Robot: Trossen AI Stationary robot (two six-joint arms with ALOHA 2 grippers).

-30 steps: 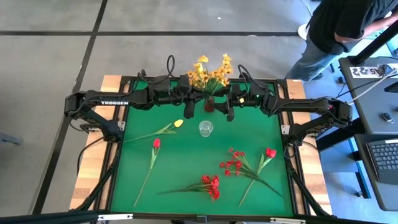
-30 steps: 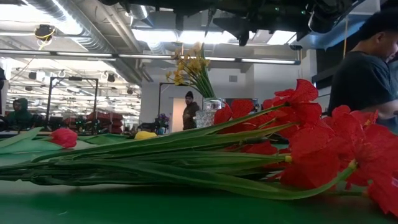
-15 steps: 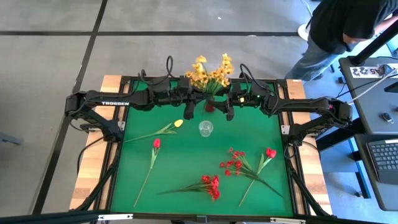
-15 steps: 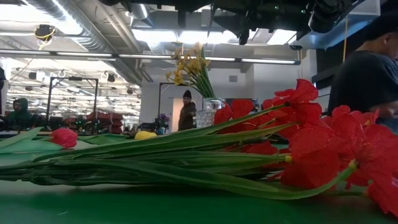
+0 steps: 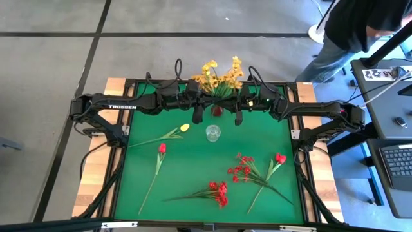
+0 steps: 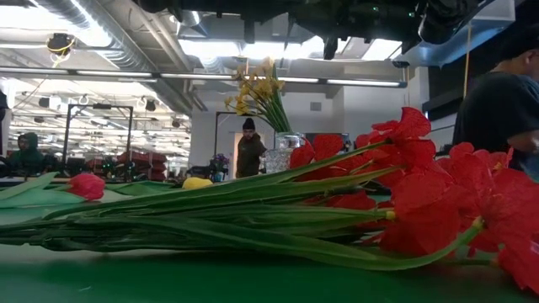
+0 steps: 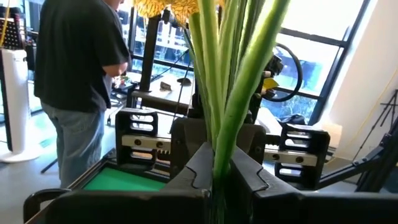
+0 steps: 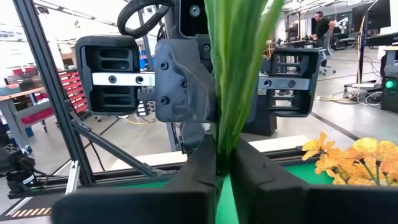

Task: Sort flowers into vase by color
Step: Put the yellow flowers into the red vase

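Note:
A yellow-orange blossom spray [image 5: 220,77] is held over the table's far edge, blossoms pointing away, and shows in the low view too [image 6: 255,91]. My left gripper [image 5: 211,103] and my right gripper [image 5: 225,103] meet at its green stems, both shut on them. A clear glass vase [image 5: 212,133] stands upright on the green mat. Lying flat on the mat are a yellow tulip [image 5: 185,127], a red tulip [image 5: 162,147], a red cluster [image 5: 219,191], a red small-blossom spray [image 5: 241,169] and another red tulip [image 5: 280,158]. My left gripper [image 7: 219,177] pinches the spray's bundled green stems [image 7: 221,146] between its two fingers. It comes level from the table's left, fingers across the stems. The spray is lifted clear of the mat. My right gripper [image 8: 222,165] pinches the same green stems [image 8: 225,130] between its two fingers. It comes level from the table's right, fingers across the stems, facing the left gripper [image 8: 186,81] close by.
A small red thing [image 5: 217,111] shows just under the two grippers; I cannot tell what it is. A person [image 5: 360,29] stands beyond the table's far right corner. A side desk with a keyboard [image 5: 396,161] is to the right.
The yellow-orange spray's blossoms have shifted a little toward the table's right and spread wider in the high view. My left arm has moved slightly toward the table's right; my right arm has stayed where it was.

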